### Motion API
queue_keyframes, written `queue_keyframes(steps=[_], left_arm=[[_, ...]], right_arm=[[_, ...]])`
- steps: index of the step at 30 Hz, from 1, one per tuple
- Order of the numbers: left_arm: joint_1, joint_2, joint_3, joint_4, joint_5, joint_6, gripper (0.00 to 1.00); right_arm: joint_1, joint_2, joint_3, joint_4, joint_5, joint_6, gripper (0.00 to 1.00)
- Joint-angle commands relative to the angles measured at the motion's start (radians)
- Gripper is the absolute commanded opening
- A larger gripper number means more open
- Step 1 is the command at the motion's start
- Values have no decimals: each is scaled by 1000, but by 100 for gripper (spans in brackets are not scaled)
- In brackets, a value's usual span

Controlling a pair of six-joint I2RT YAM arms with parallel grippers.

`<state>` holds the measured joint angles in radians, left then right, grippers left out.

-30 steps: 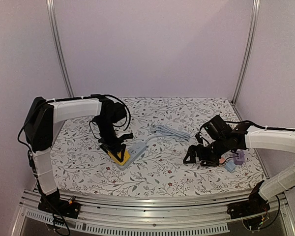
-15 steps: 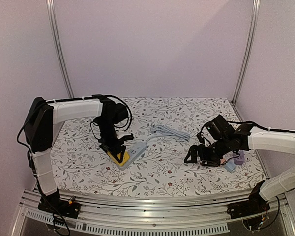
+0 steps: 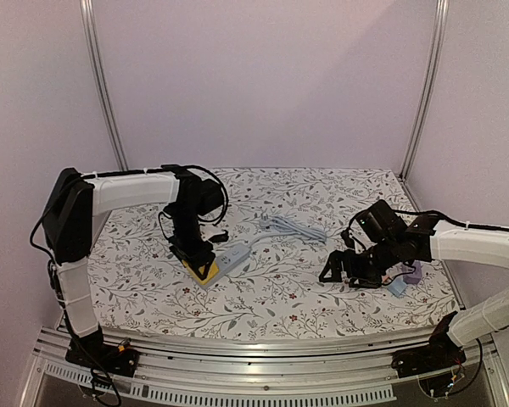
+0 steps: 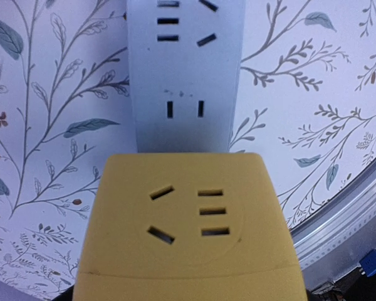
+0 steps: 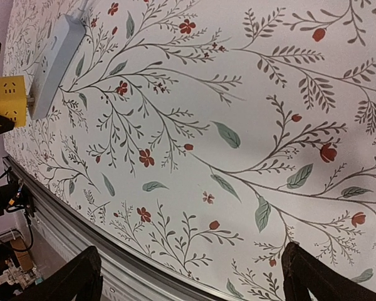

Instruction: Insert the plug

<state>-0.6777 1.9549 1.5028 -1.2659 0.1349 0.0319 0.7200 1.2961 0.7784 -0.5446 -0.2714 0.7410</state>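
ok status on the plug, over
left claw shut on yellow plug. plug at near end of power strip, seating unclear. right claw open, empty, well clear.

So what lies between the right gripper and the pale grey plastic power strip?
Bare floral tablecloth from right gripper to power strip, clearest in the right wrist view; the grey cable bundle sits farther back.

Plug (image 3: pixel 205 270) at near-left end of power strip (image 3: pixel 231 257), cable (image 3: pixel 293 227) behind, small blocks (image 3: pixel 411 274) far right.
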Motion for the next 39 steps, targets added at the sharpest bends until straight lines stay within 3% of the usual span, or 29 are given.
queue_keyframes(steps=[1, 18, 39], left_arm=[[-28, 19, 14, -20, -63, -1, 0], [-73, 79, 75, -82, -223, -38, 0], [-126, 168, 53, -27, -180, -80, 0]], right_arm=[[9, -16, -15, 0, 7, 11, 99], [9, 23, 35, -21, 6, 2, 99], [19, 187, 216, -56, -15, -77, 99]])
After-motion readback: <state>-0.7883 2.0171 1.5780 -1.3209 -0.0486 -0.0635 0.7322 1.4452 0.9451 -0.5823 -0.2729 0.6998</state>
